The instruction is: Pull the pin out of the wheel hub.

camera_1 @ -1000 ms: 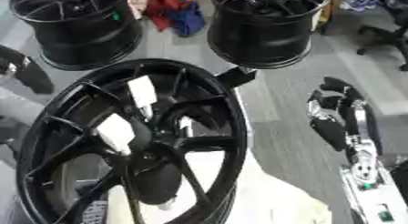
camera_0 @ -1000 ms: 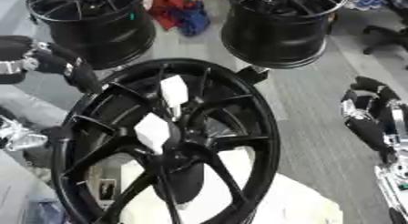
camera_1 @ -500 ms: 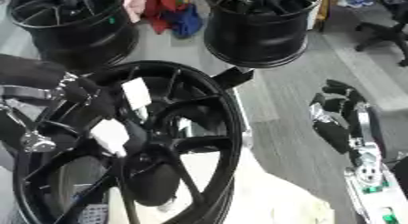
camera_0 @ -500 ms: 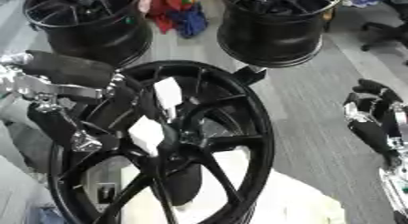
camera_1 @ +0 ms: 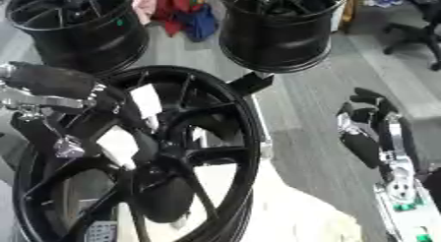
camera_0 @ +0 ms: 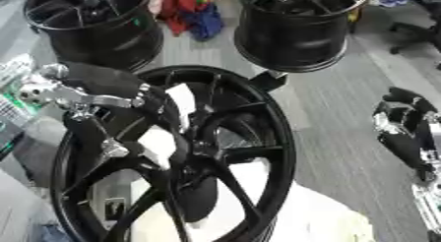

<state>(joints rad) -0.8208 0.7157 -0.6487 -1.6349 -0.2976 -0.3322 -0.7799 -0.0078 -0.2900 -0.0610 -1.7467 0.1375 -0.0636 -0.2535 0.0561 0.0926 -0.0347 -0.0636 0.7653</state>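
**Left hand at the hub, pin not yet seen out**

Over the upper left of the wheel hub [camera_0: 185, 152], the left hand [camera_0: 103, 88] reaches in from the left edge, its dark fingers lying across the rim and spokes toward the centre. Whether those fingers are curled on anything cannot be made out; they blend into the black spokes. The pin itself cannot be picked out for certain: white blocks on stems stand up at the hub near the fingertips, but none reads clearly as a pin, so its axis and heading stay unknown. The hub stands tilted, its face turned toward the camera and leaning left, its lower part over a white surface [camera_0: 319, 221]. The right hand [camera_1: 366, 130] hangs idle at the right, well apart, fingers relaxed. By these signs the task looks barely begun: reach made, pulling left.
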